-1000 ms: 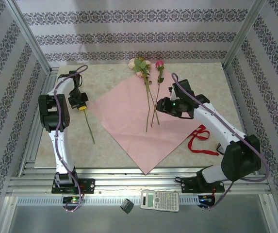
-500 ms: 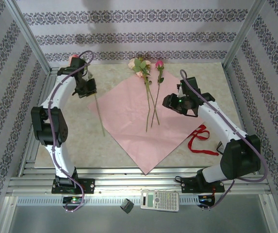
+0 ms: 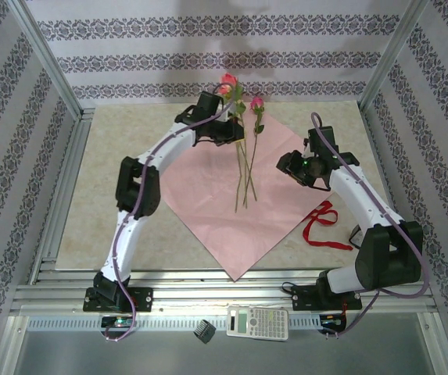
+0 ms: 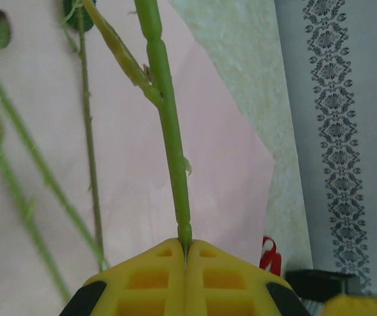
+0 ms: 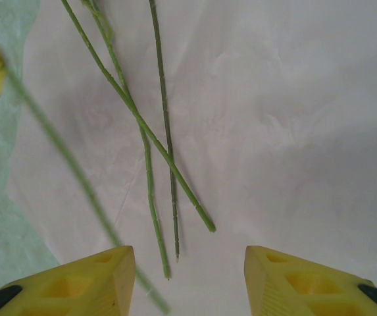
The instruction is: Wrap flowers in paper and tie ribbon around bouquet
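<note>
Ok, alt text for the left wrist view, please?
The left gripper is shut on a green rose stem that runs up the frame. Behind it is the pale pink paper with more stems across it, and a bit of red ribbon shows at lower right.

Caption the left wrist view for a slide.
Left gripper shut on a rose stem above the pink paper, other stems nearby.

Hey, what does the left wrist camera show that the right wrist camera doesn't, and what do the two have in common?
Left wrist: the left end effector shut on a green stem, a bit of red ribbon, the patterned wall. Right wrist: the right end effector, jaws open, above the cut ends of three crossed stems. Both: the pink paper with those stems lying on it.
</note>
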